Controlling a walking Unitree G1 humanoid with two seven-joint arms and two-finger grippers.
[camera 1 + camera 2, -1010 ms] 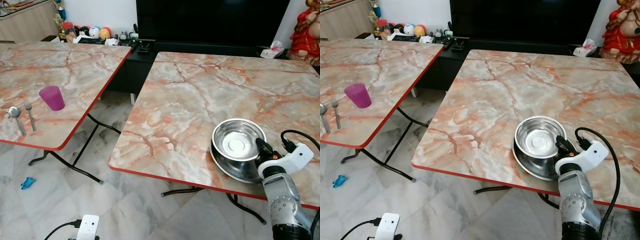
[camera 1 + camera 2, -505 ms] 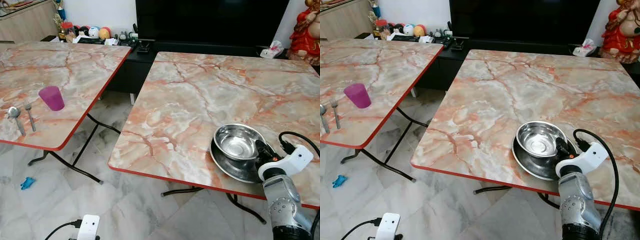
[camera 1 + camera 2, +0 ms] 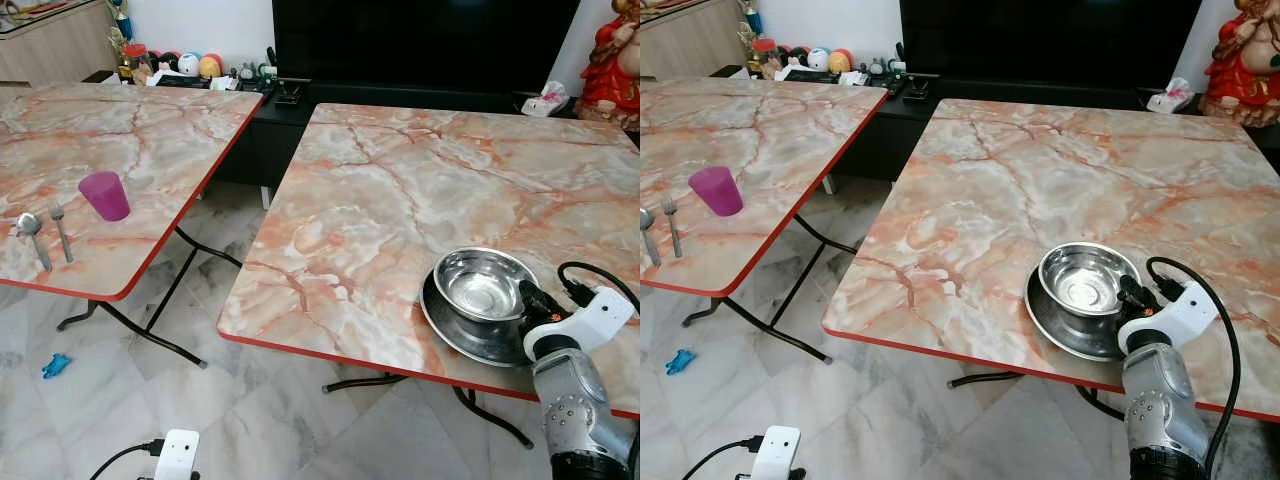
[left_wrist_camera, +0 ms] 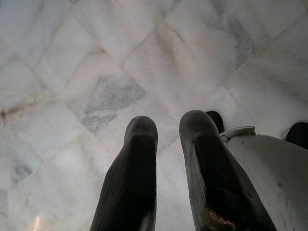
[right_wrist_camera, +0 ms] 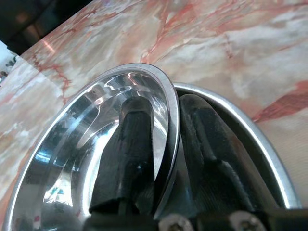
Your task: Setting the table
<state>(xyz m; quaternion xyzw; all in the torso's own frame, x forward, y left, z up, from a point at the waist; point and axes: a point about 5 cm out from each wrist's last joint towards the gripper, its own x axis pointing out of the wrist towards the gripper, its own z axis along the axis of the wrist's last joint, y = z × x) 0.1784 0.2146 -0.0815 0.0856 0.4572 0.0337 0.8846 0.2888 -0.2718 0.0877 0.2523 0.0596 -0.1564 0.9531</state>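
A steel bowl (image 3: pixel 484 284) rests inside a wider steel plate (image 3: pixel 447 328) near the front edge of the right marble table (image 3: pixel 400 190). My right gripper (image 3: pixel 524 296) is shut on the bowl's near rim. In the right wrist view one finger (image 5: pixel 130 144) is inside the bowl and the other lies outside it, over the plate (image 5: pixel 250 130). On the left table (image 3: pixel 170 130) stand a purple cup (image 3: pixel 104 195), a spoon (image 3: pixel 30 230) and a fork (image 3: pixel 61 232). My left gripper (image 4: pixel 168 125) hangs idle over the floor, fingers close together.
A gap of marble floor (image 3: pixel 210 290) separates the two folding tables. A blue scrap (image 3: pixel 55 365) lies on the floor under the left one. Behind are a dark TV (image 3: pixel 420 45), a low shelf with toys (image 3: pixel 190 68) and a red statue (image 3: pixel 612 55).
The bowl has come out of a tilted hold and shifted slightly right, settling level into the plate. My right gripper followed it and stays on the rim.
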